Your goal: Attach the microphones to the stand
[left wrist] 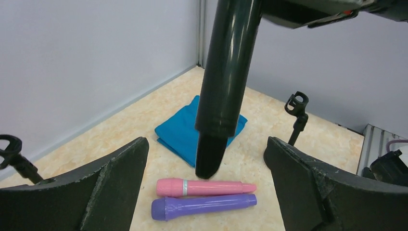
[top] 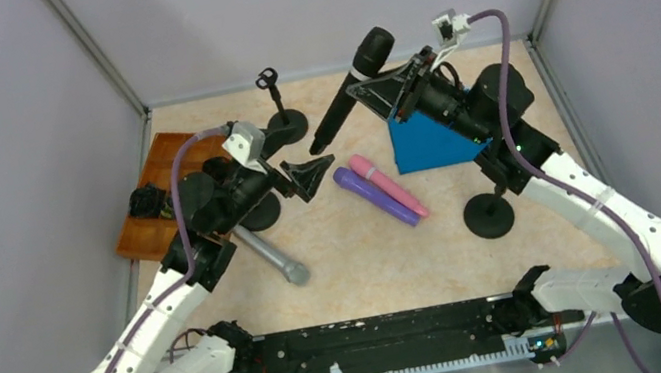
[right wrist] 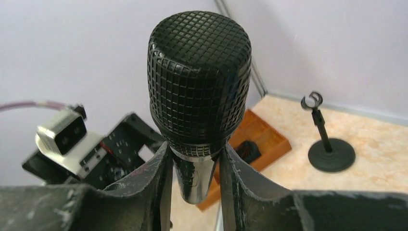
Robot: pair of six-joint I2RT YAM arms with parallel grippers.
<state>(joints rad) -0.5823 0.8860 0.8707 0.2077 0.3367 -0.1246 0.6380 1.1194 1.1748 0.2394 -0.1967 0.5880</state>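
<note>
Status: right hand (right wrist: pixel 195 151) is clamped on the black mesh-headed handheld microphone (top: pixel 354 93), pinching it just under the head. The mic is in the air, tilted, tail pointing down toward the worktop (top: pixel 340 266). Meanwhile the left hand (top: pixel 312 173) is spread wide and holds nothing, with the mic's tail hanging just ahead of it.

Risks as I see them:
- The grip sits at the top end, so the long body is an unsupported lever. Any side load at the clip would likely pivot it in the grip or slide it out.
- The thin black round-base stand with clip (top: pixel 277 104) looks light. Pressing the barrel in off-axis could tip or skate it unless the base gets braced.
- The tail is near the left hand, so a careless move by either arm may clash.
- The pink plastic microphone (left wrist: pixel 202 186) and purple plastic microphone (left wrist: pixel 202 207) lie side by side on the worktop below the tail. A low pass would scatter them.
- I can't tell from these views which way the clip opening faces, so the approach angle is a guess.
</note>
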